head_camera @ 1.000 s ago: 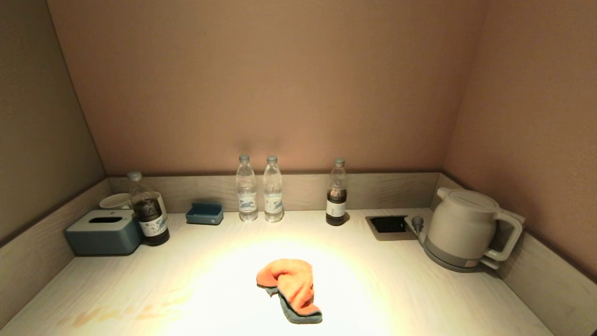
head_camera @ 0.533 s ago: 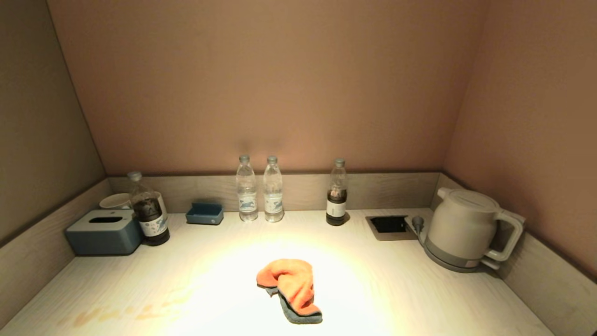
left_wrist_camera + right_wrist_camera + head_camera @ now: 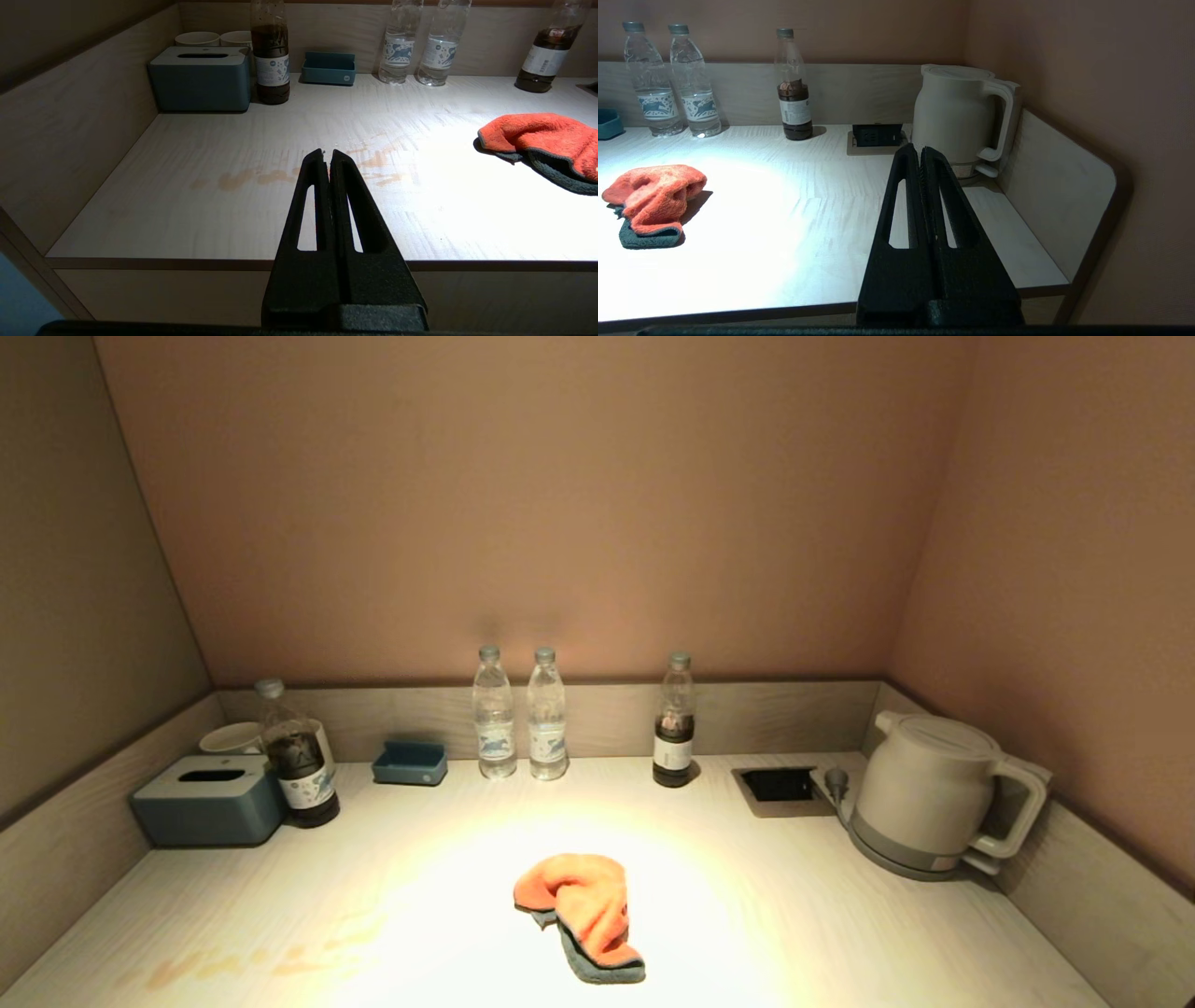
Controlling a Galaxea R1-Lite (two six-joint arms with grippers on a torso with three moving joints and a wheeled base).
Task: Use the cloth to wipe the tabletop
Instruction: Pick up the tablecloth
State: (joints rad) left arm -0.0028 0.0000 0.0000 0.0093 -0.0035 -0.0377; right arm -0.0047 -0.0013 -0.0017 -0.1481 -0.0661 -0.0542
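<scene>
An orange cloth (image 3: 579,905) with a grey underside lies crumpled near the middle front of the pale wooden tabletop (image 3: 794,915). It also shows in the left wrist view (image 3: 546,140) and the right wrist view (image 3: 654,198). Brownish stains (image 3: 243,963) mark the tabletop at the front left, also seen in the left wrist view (image 3: 261,177). My left gripper (image 3: 328,153) is shut and empty, held before the table's front edge at the left. My right gripper (image 3: 920,150) is shut and empty, before the front edge at the right. Neither gripper shows in the head view.
Along the back stand a blue tissue box (image 3: 207,800), a dark bottle (image 3: 297,756), cups (image 3: 233,737), a small blue tray (image 3: 410,763), two water bottles (image 3: 519,714) and another dark bottle (image 3: 674,723). A socket recess (image 3: 777,786) and a white kettle (image 3: 934,793) are at the right.
</scene>
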